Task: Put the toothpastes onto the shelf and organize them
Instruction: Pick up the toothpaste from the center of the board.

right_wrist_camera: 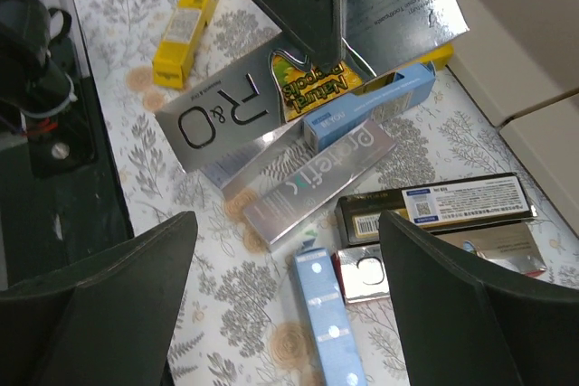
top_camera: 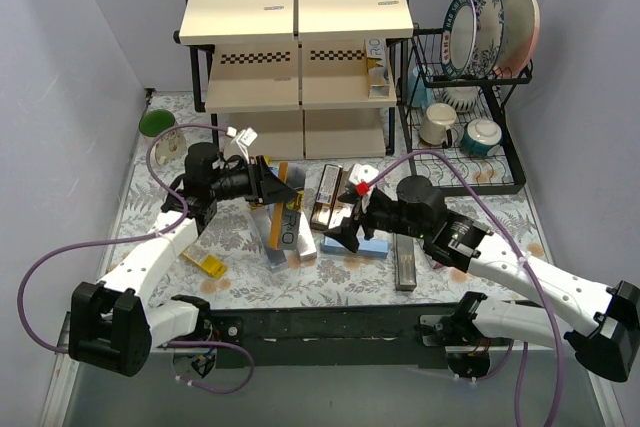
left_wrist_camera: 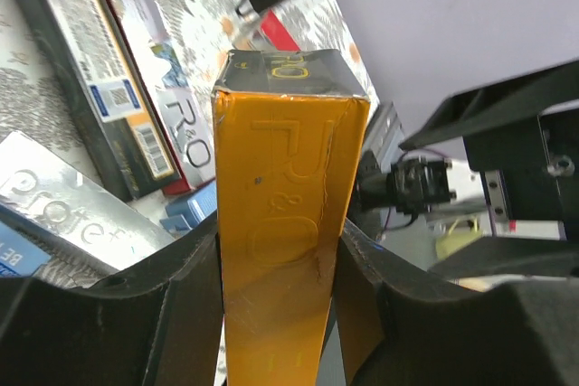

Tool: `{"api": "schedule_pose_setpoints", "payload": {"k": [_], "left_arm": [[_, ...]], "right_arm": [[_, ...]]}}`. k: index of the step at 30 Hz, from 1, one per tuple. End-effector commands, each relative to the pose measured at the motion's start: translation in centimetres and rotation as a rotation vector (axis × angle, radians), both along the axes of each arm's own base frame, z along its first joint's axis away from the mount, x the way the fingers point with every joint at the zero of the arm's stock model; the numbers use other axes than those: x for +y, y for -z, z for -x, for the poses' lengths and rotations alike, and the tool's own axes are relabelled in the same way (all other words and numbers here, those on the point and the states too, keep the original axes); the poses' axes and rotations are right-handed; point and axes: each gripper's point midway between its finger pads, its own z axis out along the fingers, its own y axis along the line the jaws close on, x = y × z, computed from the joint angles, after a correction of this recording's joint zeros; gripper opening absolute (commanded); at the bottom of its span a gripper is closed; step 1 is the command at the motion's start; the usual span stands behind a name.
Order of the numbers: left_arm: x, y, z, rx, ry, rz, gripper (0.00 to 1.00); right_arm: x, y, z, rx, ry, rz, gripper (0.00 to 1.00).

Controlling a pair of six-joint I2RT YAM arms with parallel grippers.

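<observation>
A long orange cardboard carton [left_wrist_camera: 289, 160] is pinched end-outward by the left gripper [left_wrist_camera: 280, 250], the black-framed cream shelf [top_camera: 300, 7] lying off sideways. The right gripper [right_wrist_camera: 289, 296] is spread.

Orange carton [left_wrist_camera: 289, 223]: card was glossy and smooth, with embossed lettering and faint scuffs. Left gripper [left_wrist_camera: 288, 268]: fingers [left_wrist_camera: 172, 314] were matt black plastic.

Silver carton [right_wrist_camera: 226, 119], mid-counter: foil finish was mirror-bright. Protefix carton [right_wrist_camera: 318, 178] showed a satin silver sheen. Pale blue carton [right_wrist_camera: 330, 341] was matt card. Yellow carton [right_wrist_camera: 185, 29], towards the near edge, was glossy.

Counter covering [top_camera: 250, 282]: a smooth printed floral sheet; cloth or plastic could not be determined.

Shelf [top_camera: 240, 7], far edge: boards were matt cream and the frame black metal.

Dish rack [top_camera: 508, 162], far right corner: black coated wire. Plates [top_camera: 520, 22] were glazed and glossy.
</observation>
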Motion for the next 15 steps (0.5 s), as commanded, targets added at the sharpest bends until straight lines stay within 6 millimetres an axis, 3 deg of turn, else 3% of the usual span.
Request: {"api": "schedule_pose_setpoints", "payload": {"k": [1,14,15], "left_arm": [[-1.3,-1.1,2.4,-0.047,0.154,-0.023,0.19],[-2.9,0.5,4.9,-0.135,0.276,-0.284,0.18],[-2.8,1.7,5.2,-0.115,0.289,-0.342,0.18]], "right_arm": [[-0.6,-0.6,0.8,-0.093,-0.087,0.094,0.9],[-0.4,-1.6,-0.6,-0.36,-0.161,0.182,0.9],[-0.3,-1.6,-0.6,-0.395,-0.18,0.193,0.94]]}}
